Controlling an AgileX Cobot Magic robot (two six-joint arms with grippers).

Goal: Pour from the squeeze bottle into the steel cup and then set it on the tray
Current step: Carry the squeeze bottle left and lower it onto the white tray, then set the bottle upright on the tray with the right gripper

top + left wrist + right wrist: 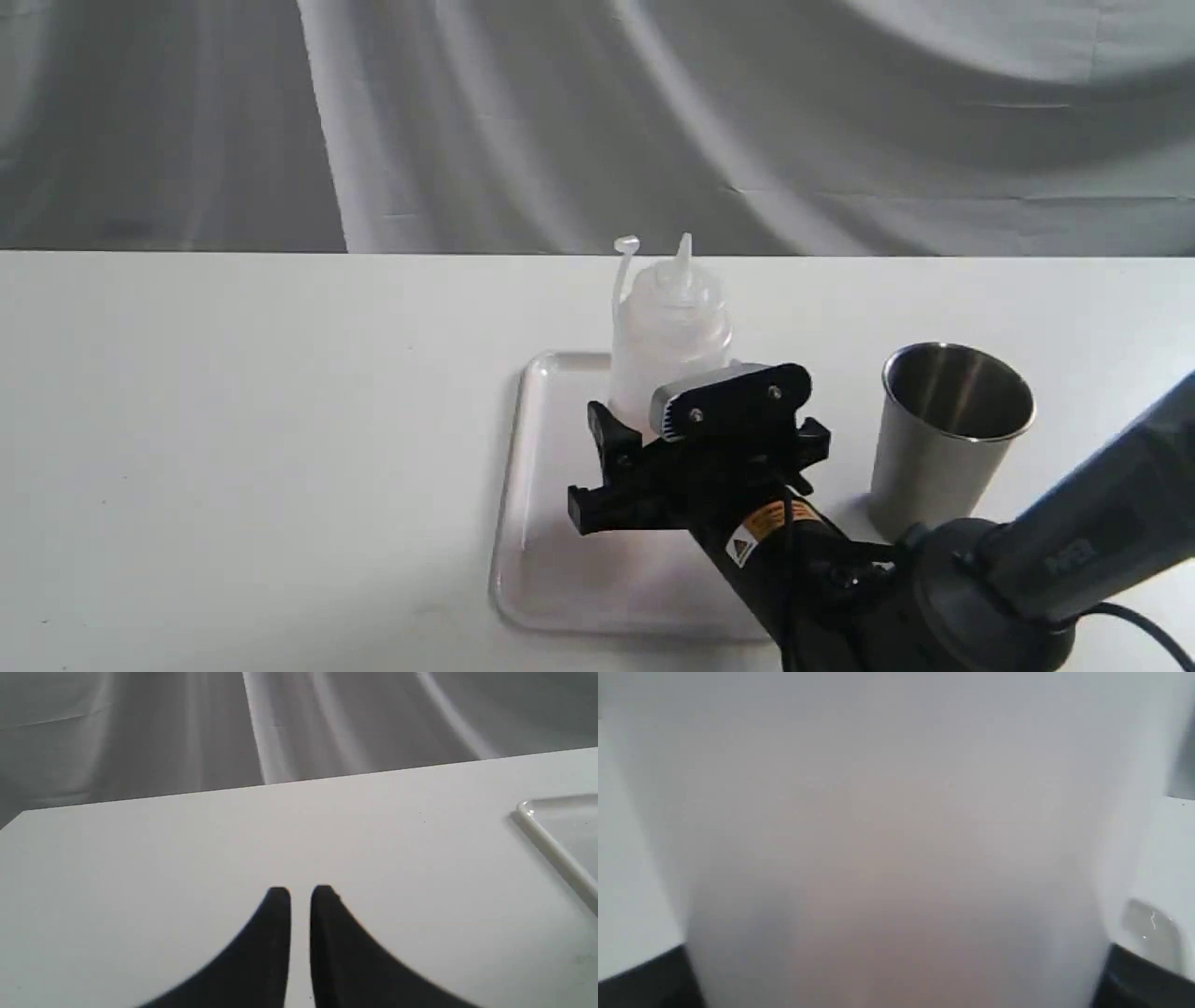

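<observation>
The right end effector (665,418) is gripping the squeeze bottle (667,327), which is held upright in the air above the far part of the white tray (512,485). In the right wrist view its dark fingers (640,980) are sitting against both sides of the bottle with no gap showing. The steel cup (943,439) is standing on the worktop (233,420) just right of the tray, and its contents are not showing, so I cannot tell whether the pour is already done.

The tethered cap (625,245) is hanging off the nozzle (684,250), so the spout is open and the soft wall is likely giving under pressure. The grip should be staying light and low on the body.

If the bottle is being lifted, it should be going straight up to clear the tray rim before moving right to the cup. If it is being released, the fingers should be opening evenly and backing out toward the near right without dragging it.

The left end effector (300,896) is nearly closed and empty, hovering over bare worktop left of the tray.
</observation>
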